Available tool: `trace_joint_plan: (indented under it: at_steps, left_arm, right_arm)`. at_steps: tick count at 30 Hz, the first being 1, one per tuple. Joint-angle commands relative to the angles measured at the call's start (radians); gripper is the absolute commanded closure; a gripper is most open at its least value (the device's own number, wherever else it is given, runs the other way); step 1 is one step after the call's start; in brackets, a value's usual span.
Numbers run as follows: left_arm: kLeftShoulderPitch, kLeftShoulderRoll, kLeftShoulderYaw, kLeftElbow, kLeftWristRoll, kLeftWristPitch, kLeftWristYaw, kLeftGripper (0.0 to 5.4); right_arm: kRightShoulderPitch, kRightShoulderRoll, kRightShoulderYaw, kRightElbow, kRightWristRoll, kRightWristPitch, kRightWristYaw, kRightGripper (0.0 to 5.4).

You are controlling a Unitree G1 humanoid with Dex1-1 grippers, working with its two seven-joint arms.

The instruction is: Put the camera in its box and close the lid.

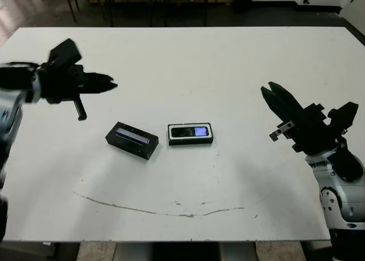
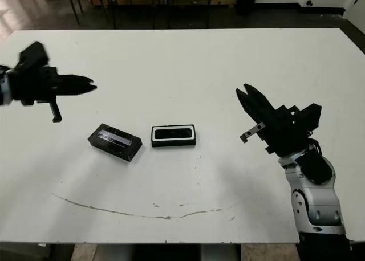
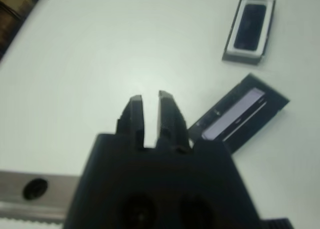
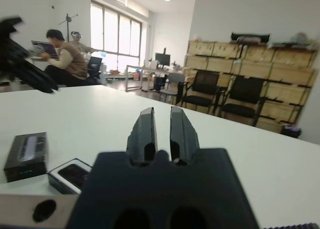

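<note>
the camera is lying inside the box just below the centre of the frame, a blue reflection showing at its right end in the left eye view, with the white lining showing as a thin border all around it. the lid is sitting just left of the box, apart from it by a narrow gap and turned slightly askew, its glossy strip facing up. both are resting on the white worktop, well in from every edge.

the left hand is hovering at the upper left of the frame, above and left of the lid, its fingers pressed nearly together with only a thin slit between them in the left wrist view, pinching nothing. the right hand is hanging at the right of the frame, well apart from the box, its fingers also close together and carrying nothing.

bare worktop is lying open between each hand and the two pieces. a thin dark scuff line is curving across the worktop near its front edge. in the right wrist view, a seated person is showing beyond the worktop.
</note>
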Motion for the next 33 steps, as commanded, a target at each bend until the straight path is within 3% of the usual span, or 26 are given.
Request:
trace_joint_plan:
  at_steps: [1,7,16,19,24,33]
  left_arm:
    - [-0.094,-0.057,-0.096,0.158,0.103,-0.057,-0.054,5.40]
    - [-0.199,-0.162,-0.193,0.346,0.236,-0.137,-0.083,5.40]
    - [-0.189,-0.277,-0.204,0.479,0.318,-0.174,0.026,5.40]
    - [-0.185,-0.291,-0.205,0.495,0.337,-0.183,0.032,5.40]
    - [-0.198,-0.306,-0.254,0.517,0.406,-0.122,0.014,5.40]
    - [-0.175,-0.235,-0.317,0.448,0.471,-0.157,-0.148,5.40]
  right_arm:
    - [0.020,-0.004,-0.002,-0.032,-0.011,0.042,-0.018,5.39]
    - [0.027,-0.011,-0.013,-0.026,-0.026,0.057,-0.026,5.39]
    - [0.036,-0.006,-0.001,-0.016,-0.028,0.065,-0.008,5.39]
    - [0.044,-0.005,-0.005,-0.031,-0.040,0.072,-0.026,5.39]
    - [0.032,-0.002,-0.010,0.012,-0.049,0.017,-0.001,5.39]
    - [0.035,-0.002,-0.015,0.016,-0.045,0.004,0.009,5.39]
